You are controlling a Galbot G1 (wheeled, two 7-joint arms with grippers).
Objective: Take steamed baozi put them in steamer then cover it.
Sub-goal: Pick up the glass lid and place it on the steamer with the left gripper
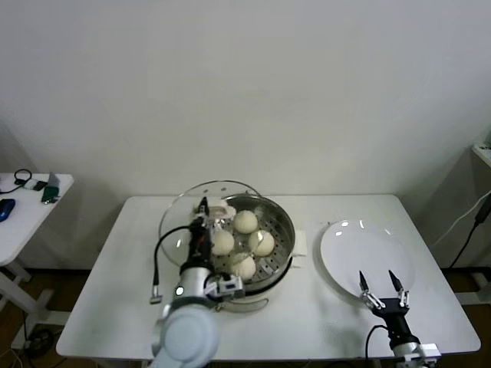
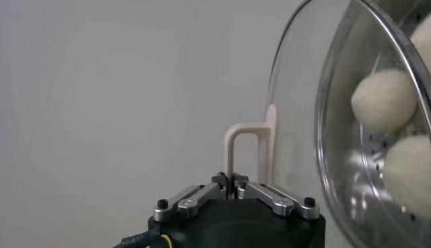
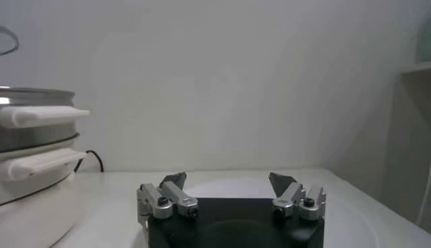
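Observation:
The steamer (image 1: 282, 224) stands mid-table with several cream-white baozi (image 1: 245, 221) inside on its perforated tray; it also shows in the left wrist view (image 2: 350, 168) with baozi (image 2: 382, 100). My left gripper (image 1: 204, 208) is shut on the cream handle (image 2: 244, 145) of the clear glass cover (image 1: 178, 222), which is held tilted, on edge, over the steamer's left rim. My right gripper (image 1: 379, 285) is open and empty above the white plate's near edge. The steamer's side (image 3: 30, 138) shows in the right wrist view.
A flat white plate (image 1: 349, 245) lies right of the steamer. A small white side table (image 1: 31, 211) with small items stands at the far left. A cable hangs at the far right edge.

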